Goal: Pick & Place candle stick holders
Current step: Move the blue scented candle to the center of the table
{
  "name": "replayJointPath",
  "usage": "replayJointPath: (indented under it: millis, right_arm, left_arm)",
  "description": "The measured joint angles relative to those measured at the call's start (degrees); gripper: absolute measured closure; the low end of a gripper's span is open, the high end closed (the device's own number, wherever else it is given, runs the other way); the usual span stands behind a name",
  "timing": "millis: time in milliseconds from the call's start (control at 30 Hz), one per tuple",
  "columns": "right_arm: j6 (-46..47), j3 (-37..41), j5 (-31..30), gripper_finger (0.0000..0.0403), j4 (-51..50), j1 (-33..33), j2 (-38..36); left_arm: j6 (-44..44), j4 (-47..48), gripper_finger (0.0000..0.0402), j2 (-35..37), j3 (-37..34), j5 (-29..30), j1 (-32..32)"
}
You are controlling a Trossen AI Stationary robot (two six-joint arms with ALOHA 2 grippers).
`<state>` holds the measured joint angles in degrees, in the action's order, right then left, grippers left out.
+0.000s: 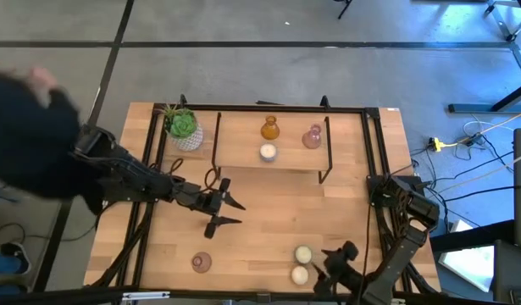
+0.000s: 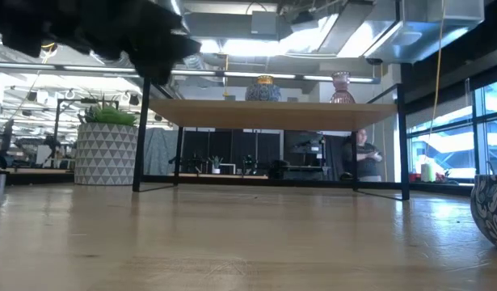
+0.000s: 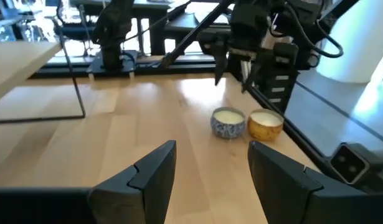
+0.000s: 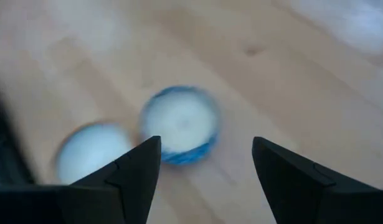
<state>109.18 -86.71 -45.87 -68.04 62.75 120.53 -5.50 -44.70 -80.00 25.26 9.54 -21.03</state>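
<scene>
Votives (image 1: pixel 302 263) sit side by side at the table's (image 1: pixel 268 212) near edge; we see the right gripper (image 1: pixel 335 258) open just beside them, seemingly above. Left gripper (image 1: pixel 229 210) hangs open mid-table, empty.

Pink holder (image 1: pixel 312 136), amber holder (image 1: pixel 270 129) — plant pot (image 2: pixel 106 153) triangle-patterned

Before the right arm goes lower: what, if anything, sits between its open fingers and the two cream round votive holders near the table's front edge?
Nothing visible. The right gripper hangs open above the blue-sided cream votive holder, only bare wood between; the second cream votive holder sits beside it, close enough to be bumped.
</scene>
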Motion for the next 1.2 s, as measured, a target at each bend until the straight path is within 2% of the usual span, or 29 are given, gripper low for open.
replayJointPath:
  millis: [167,267,400,600,767,1033,1200]
  right_arm:
    - [21.6,0.9,3.3,0.0149,-8.2,0.0,0.0]
    - [26.5,0.9,7.3,0.0149,-7.7,-0.1,-0.1]
    - [21.5,0.9,8.3,0.0149,-3.0,-0.2,-0.8]
    - [12.8,0.9,17.4,0.0149,2.2,-1.0,-0.8]
    - [11.5,0.9,15.8,0.0149,2.2,-2.4,-0.8]
    - [4.0,0.9,19.1,0.0158,5.4,-6.3,0.9]
    - [0.3,0.9,18.0,0.0167,7.7,-8.2,2.3]
  left_arm:
    - [-0.8,-4.6,0.0206,-4.7,0.2,-0.1,1.3]
    - [-1.0,-6.4,0.0206,-6.4,0.2,-0.1,1.4]
    - [-1.0,-7.6,0.0206,-7.0,0.2,-0.1,1.3]
    - [-0.8,-7.6,0.0206,-7.0,0.2,-0.1,1.3]
    - [-0.8,-7.6,0.0206,-7.0,0.2,-0.2,1.3]
    - [-0.8,-7.6,0.0206,-7.0,0.2,-0.5,1.3]
    - [-0.8,-7.6,0.0206,-7.0,0.2,-0.6,1.3]
